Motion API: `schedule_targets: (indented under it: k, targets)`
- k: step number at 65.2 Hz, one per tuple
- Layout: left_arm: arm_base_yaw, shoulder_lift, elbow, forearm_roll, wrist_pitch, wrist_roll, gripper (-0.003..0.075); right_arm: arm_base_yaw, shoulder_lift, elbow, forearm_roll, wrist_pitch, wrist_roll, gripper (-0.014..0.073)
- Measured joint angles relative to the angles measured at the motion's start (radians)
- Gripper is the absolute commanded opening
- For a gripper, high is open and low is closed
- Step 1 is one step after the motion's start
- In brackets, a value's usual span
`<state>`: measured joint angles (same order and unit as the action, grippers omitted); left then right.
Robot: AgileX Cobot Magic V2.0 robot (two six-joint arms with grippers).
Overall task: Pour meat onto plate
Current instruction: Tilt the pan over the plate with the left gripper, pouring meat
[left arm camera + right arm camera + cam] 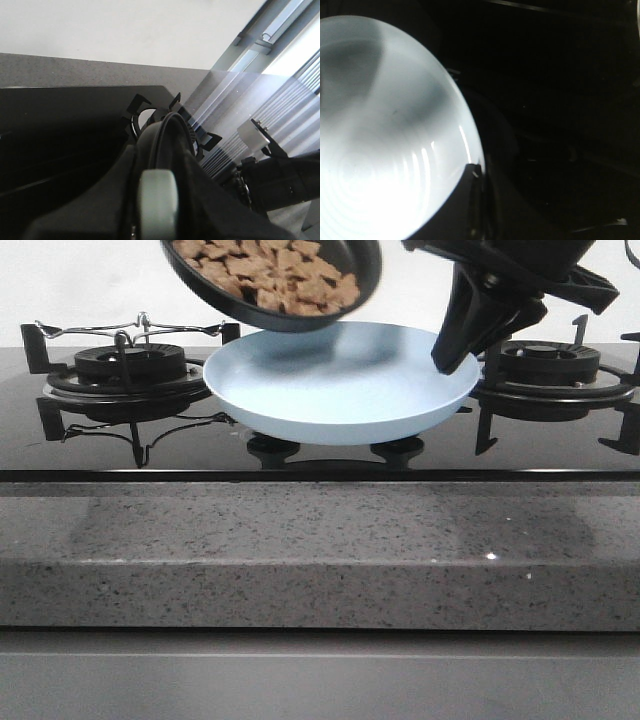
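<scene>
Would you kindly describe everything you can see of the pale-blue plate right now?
The plate is wide, round and shallow, pale blue with a smooth glossy surface that looks like glazed ceramic. It is held tilted above the middle of the black stove top, between the two burners, and nothing lies on it yet. The right hand grips its right rim. The tilted black pan, full of meat, hangs just above its back edge and casts a shadow there.

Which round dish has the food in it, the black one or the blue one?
The black pan, tilted in the air, holds the meat. The pale-blue plate below it is bare.
</scene>
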<state>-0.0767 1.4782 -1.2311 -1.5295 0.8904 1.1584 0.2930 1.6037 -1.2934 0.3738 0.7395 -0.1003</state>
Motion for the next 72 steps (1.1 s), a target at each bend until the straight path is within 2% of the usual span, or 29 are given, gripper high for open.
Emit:
schedule_targets:
  k: [22, 40, 72]
  targets:
    - [-0.116, 0.0, -0.047, 0.002, -0.06, 0.275, -0.002, 0.0, 0.0, 0.0, 0.0, 0.0, 0.0, -0.0068]
    - [-0.123, 0.0, -0.058, 0.004, -0.066, 0.406, -0.002, 0.0, 0.0, 0.0, 0.0, 0.0, 0.0, -0.0068]
    - [-0.125, -0.067, -0.059, 0.009, 0.022, 0.673, -0.002, 0.0, 0.0, 0.0, 0.0, 0.0, 0.0, -0.0068]
